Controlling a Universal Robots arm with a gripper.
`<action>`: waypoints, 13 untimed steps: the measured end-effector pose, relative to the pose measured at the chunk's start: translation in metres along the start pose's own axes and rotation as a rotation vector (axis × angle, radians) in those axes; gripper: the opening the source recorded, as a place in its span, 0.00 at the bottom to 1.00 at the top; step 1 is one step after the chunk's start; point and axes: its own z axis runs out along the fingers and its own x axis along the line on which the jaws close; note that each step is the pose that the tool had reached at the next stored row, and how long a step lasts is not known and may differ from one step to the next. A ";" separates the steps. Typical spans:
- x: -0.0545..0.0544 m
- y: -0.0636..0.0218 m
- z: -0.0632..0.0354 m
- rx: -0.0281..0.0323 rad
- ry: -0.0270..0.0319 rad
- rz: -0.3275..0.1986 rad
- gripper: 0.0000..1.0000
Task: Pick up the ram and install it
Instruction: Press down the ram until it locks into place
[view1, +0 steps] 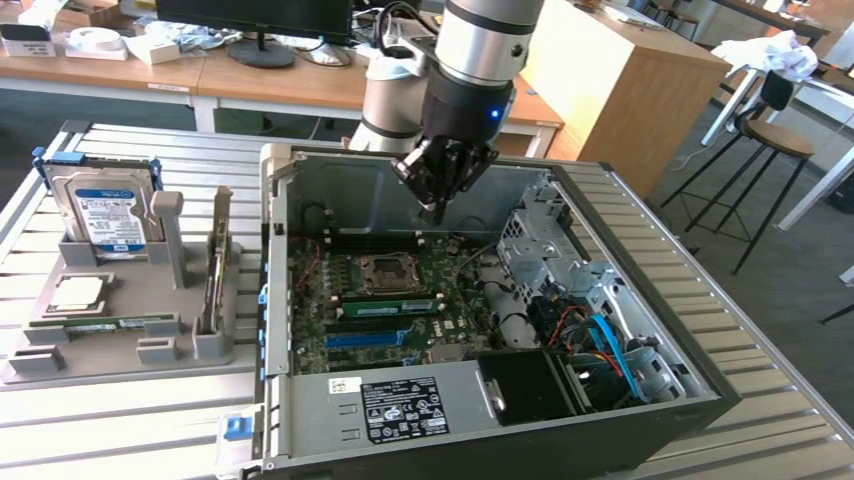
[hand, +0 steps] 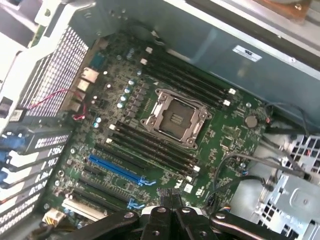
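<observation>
The ram (view1: 114, 323), a thin green stick, lies flat in the grey holder (view1: 80, 355) at the exterior view's left, outside the computer case. My gripper (view1: 434, 203) hangs inside the open case (view1: 275, 300), well away from the ram and above the motherboard near the processor socket (view1: 387, 270). Its fingers are shut together and hold nothing. In the wrist view the shut gripper (hand: 172, 199) points down at the board, with the empty socket (hand: 175, 117) and black memory slots (hand: 150, 145) on both sides of it.
The holder also carries a hard drive (view1: 107, 210), a square silver processor chip (view1: 78, 293) and an expansion card (view1: 218, 270) standing on edge. Inside the case are a blue slot (hand: 115, 167), cables and a metal drive cage (view1: 534, 240). A stool (view1: 771, 140) stands behind.
</observation>
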 end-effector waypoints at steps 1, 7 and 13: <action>0.000 0.0000 0.0001 0.0004 -0.0003 0.014 0.10; 0.000 0.0001 0.0005 0.0026 -0.0021 0.096 0.10; 0.000 0.0001 0.0010 0.0049 -0.0040 0.180 0.10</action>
